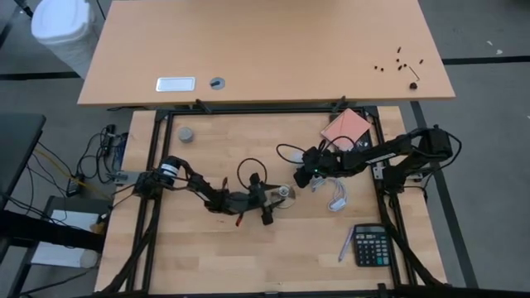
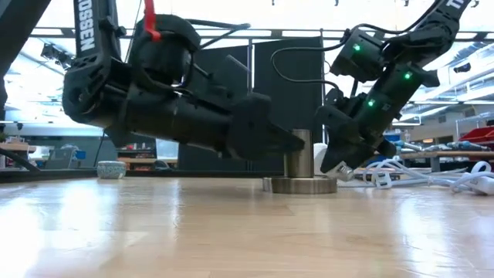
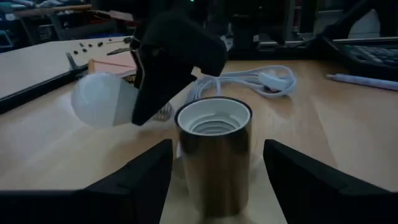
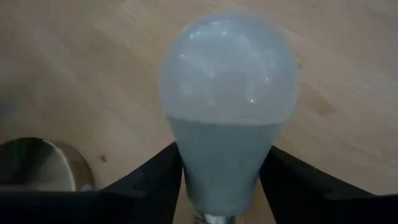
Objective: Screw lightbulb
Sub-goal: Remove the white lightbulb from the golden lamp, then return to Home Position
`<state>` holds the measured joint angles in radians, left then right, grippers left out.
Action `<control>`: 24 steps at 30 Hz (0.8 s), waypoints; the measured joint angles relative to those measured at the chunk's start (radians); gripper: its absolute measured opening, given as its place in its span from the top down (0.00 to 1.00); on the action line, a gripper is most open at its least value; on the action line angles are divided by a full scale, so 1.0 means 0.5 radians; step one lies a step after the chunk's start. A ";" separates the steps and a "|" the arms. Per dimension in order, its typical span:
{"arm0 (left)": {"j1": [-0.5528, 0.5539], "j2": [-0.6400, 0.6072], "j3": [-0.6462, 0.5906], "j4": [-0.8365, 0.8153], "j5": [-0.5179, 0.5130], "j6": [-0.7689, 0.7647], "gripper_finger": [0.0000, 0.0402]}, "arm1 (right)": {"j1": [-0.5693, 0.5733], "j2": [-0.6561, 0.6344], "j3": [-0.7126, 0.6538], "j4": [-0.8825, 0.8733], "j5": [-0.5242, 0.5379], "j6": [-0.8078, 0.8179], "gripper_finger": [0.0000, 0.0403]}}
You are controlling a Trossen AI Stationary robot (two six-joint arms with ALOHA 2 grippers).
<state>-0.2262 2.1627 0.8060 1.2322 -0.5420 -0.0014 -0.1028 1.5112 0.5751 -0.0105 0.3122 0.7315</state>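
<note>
Near edge: black desk calculator (image 1: 372, 245) and a pale pen (image 1: 344, 246) lie on the light wooden table (image 1: 190, 257), right of centre.
Left gripper (image 3: 214, 171): low over the table, lying nearly flat, fingers spread wide on either side of the socket, gripping nothing.
Socket: upright brass-coloured metal tube with a white threaded inside (image 3: 214, 140), on a round metal base (image 2: 299, 184); mouth open, nothing in it.
Right gripper (image 4: 221, 177): just beyond the socket, tilted down, fingers opening around the bulb's pale neck.
Lightbulb: white pear-shaped lightbulb (image 4: 227, 93), above the wood beside the socket and clear of its mouth.
Cord: white cord with plug (image 3: 261, 79) coiled to the right of the socket.
Farther: pink sheet (image 1: 346, 127); small grey round cap (image 1: 186, 134) at the far left.
</note>
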 joint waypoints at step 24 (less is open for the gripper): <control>0.016 -0.453 -0.434 -0.045 0.223 -0.069 0.36 | 0.112 -0.939 -0.002 -0.647 -0.271 -0.042 0.28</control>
<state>-0.2184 1.9364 0.5891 1.2096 -0.4304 -0.0357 -0.0470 1.0419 0.5743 -0.3342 0.1767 0.7104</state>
